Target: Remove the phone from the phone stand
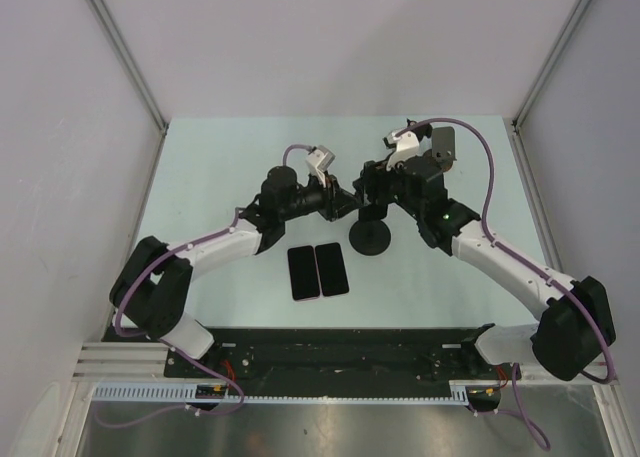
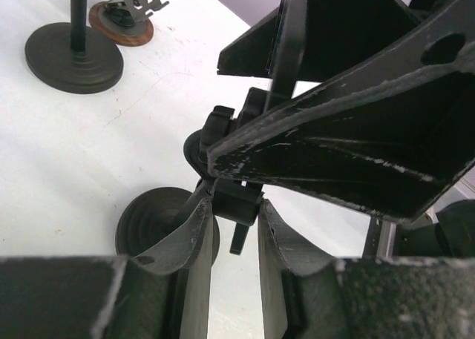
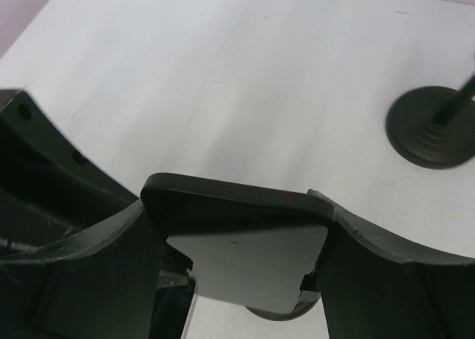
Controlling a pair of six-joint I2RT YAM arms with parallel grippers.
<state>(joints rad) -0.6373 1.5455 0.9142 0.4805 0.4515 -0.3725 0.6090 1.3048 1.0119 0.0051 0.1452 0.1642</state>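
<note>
Right pincer (image 3: 239,235) closed across phone (image 3: 237,202) stand's top plate, pressing both edges. Left pincer (image 2: 236,228) narrowed, gripping phone stand (image 2: 152,220) at its neck.

What I can't see from here
From above, the left gripper (image 1: 340,200) and right gripper (image 1: 370,190) cover the top of the phone stand (image 1: 372,239). On the right wrist view the top plate hides most of the phone (image 3: 249,257) stand's base; on the left wrist view the second stand (image 2: 73,56) loses its pole at the top edge.
</note>
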